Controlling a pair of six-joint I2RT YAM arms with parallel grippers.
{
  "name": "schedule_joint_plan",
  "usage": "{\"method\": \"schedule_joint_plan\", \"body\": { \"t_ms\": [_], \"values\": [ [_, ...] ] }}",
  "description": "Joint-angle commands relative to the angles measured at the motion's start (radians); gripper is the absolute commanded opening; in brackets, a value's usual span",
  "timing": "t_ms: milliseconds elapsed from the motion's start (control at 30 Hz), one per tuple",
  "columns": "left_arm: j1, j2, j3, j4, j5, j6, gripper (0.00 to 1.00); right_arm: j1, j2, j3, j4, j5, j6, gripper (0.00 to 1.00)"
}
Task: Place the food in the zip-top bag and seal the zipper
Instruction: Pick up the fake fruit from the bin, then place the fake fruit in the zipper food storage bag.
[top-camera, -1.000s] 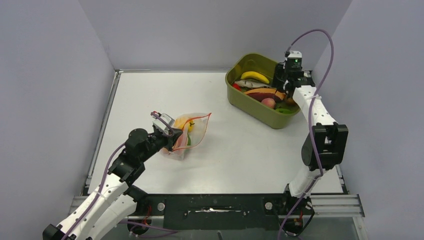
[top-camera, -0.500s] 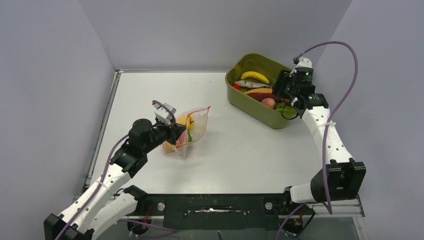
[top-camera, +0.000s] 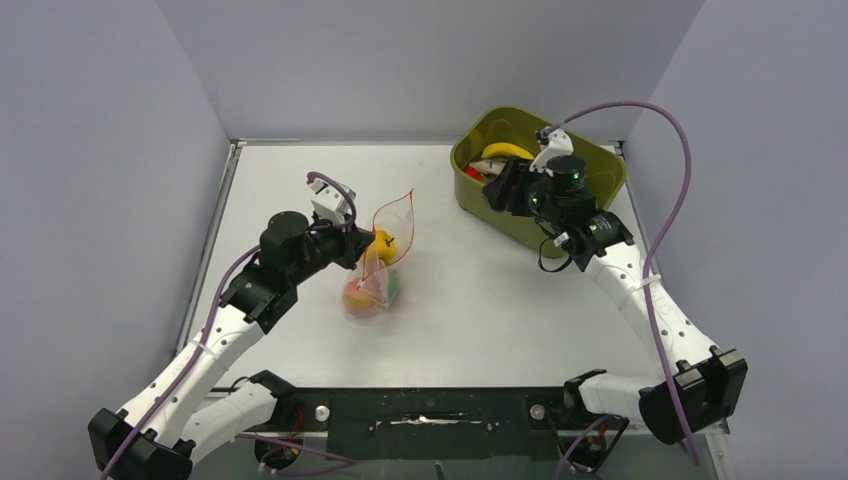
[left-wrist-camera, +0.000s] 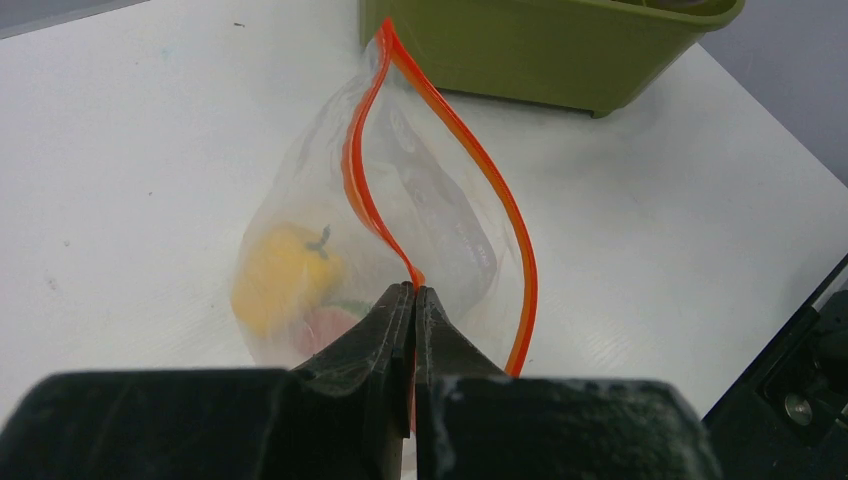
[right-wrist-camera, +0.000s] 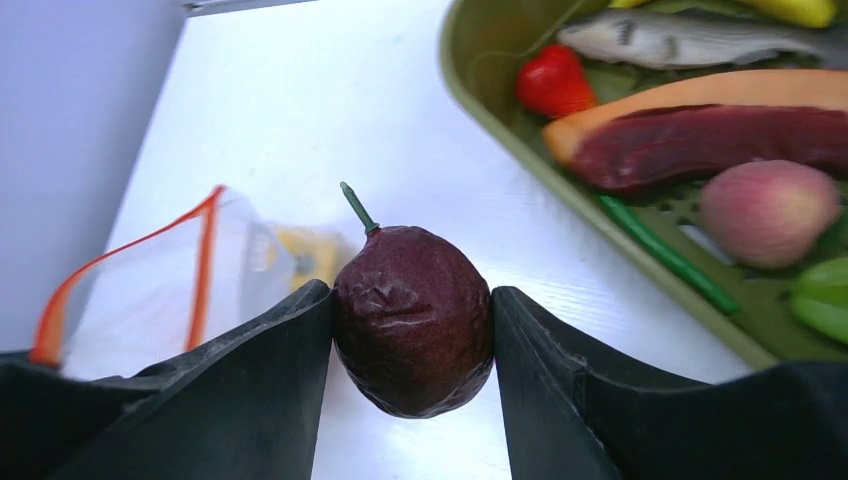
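Gaping clear zip-top bag (left-wrist-camera: 440, 235), red-orange zipper (left-wrist-camera: 349, 160) bowed apart, yellow pepper (left-wrist-camera: 283, 277) inside

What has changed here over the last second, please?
The right gripper left the green tub's right side and swung left toward the bag, clamping a dark purple fruit. The left gripper lifted the bag's zipper, standing the mouth open. The tub stayed put; the left grip held.
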Motion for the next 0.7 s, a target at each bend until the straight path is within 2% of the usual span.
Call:
{"method": "schedule_joint_plan", "body": {
  "t_ms": [0, 267, 500, 667],
  "values": [
    [-0.005, 0.004, 0.069, 0.003, -0.006, 0.010, 0.00, 0.074, -0.084, -0.044, 0.168, -0.040, 0.118, 0.33],
    [-0.006, 0.006, 0.047, 0.005, 0.007, -0.045, 0.00, 0.210, -0.153, -0.158, 0.317, 0.035, 0.343, 0.33],
    [-0.006, -0.027, -0.021, 0.067, 0.022, -0.126, 0.00, 0.316, -0.117, -0.191, 0.371, 0.062, 0.493, 0.35],
    [-0.006, -0.038, -0.040, 0.084, 0.026, -0.146, 0.00, 0.389, -0.085, -0.204, 0.427, 0.093, 0.542, 0.34]
  ]
}}
